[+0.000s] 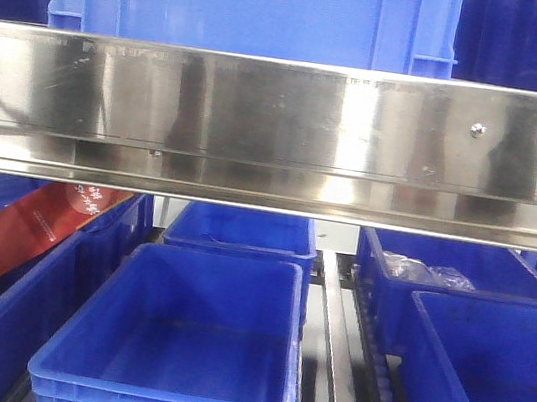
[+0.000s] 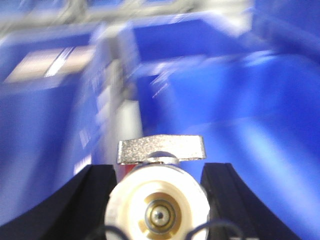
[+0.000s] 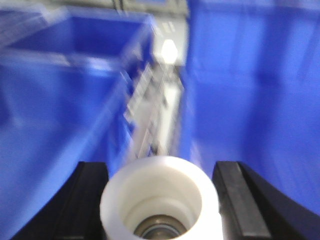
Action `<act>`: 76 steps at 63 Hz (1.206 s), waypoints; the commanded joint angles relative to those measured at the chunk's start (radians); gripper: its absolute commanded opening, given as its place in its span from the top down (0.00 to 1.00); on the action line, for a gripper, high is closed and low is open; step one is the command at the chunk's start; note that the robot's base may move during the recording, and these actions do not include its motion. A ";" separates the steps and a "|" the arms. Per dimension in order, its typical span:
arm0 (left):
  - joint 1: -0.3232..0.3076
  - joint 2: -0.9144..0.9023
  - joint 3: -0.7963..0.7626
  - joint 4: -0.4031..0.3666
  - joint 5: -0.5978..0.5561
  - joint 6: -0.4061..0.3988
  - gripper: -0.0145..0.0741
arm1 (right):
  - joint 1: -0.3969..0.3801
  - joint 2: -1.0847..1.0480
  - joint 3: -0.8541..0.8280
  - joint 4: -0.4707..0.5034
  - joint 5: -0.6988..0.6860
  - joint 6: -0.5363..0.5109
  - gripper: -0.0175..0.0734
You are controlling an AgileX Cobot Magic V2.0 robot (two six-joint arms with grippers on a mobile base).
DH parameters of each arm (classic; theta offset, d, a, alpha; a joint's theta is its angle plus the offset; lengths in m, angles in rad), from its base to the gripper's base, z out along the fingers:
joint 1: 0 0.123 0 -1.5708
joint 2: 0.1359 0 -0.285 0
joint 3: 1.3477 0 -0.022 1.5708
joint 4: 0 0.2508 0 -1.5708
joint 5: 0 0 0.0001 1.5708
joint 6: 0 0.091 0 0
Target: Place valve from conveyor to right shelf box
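The valve (image 2: 157, 200) sits between the two black fingers (image 2: 95, 200) of the left pincer (image 2: 160, 169). The pincer is closed on its sides, with the white cap toward the camera and the small flat lever (image 2: 161, 148) on top. A second valve (image 3: 162, 200) is held in the same way by the right pincer (image 3: 161, 167). Its open white cap fills the space between the black fingers (image 3: 235, 200), and the steel body is mostly hidden. So two valves are counted, one in each pincer, both held in the air above blue boxes. Both wrist views are blurred, and I cannot tell over which box each valve hangs.

The place is a metal shelf rack. In the front view a wide shiny steel beam (image 1: 279, 132) crosses the middle. One blue box (image 1: 248, 1) stands on the level above it. Below the beam at least five blue boxes can be counted:
- A front middle box (image 1: 158, 399) with nothing visible inside.
- A back middle box (image 1: 239, 232) just behind it.
- A left box (image 1: 42, 299) holding a tilted red carton (image 1: 21, 235).
- A back right box (image 1: 385, 299) with clear plastic bags (image 1: 425, 273).
- A front right box (image 1: 443, 389).

A metal rail (image 1: 329, 372) runs between the middle boxes and the right boxes.
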State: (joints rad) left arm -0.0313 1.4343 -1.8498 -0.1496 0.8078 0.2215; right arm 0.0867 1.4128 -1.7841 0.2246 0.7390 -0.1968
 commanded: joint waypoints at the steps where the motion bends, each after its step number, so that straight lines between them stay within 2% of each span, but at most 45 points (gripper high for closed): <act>1: -0.059 0.031 -0.085 -0.031 -0.063 0.015 0.96 | 0.056 0.008 -0.074 0.028 -0.113 -0.006 0.98; 12: -0.179 0.148 -0.205 -0.031 -0.064 0.015 0.96 | 0.174 0.119 -0.209 0.028 -0.111 -0.006 0.98; 23: -0.255 0.262 -0.225 -0.031 -0.112 0.015 0.96 | 0.258 0.248 -0.282 0.028 -0.113 -0.006 0.98; 33: -0.271 0.348 -0.225 -0.031 -0.160 0.015 0.96 | 0.291 0.348 -0.287 0.028 -0.117 -0.006 0.98; 53: -0.271 0.451 -0.225 -0.033 -0.145 0.012 0.96 | 0.303 0.474 -0.287 0.028 -0.132 -0.006 0.97; 59: -0.271 0.467 -0.225 -0.049 -0.112 0.012 0.96 | 0.307 0.487 -0.287 0.042 -0.124 -0.006 0.87; 66: -0.271 0.476 -0.225 -0.060 -0.087 0.012 0.87 | 0.307 0.495 -0.287 0.061 -0.114 -0.006 0.63; 69: -0.271 0.476 -0.225 -0.072 -0.079 0.012 0.78 | 0.307 0.495 -0.287 0.061 -0.107 -0.006 0.51; 76: -0.271 0.476 -0.225 -0.078 -0.070 0.009 0.47 | 0.307 0.495 -0.287 0.061 -0.085 -0.006 0.31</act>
State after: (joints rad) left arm -0.2975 1.9252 -2.0614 -0.2032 0.7708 0.2350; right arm 0.3915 1.9229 -2.0528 0.2788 0.6857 -0.1968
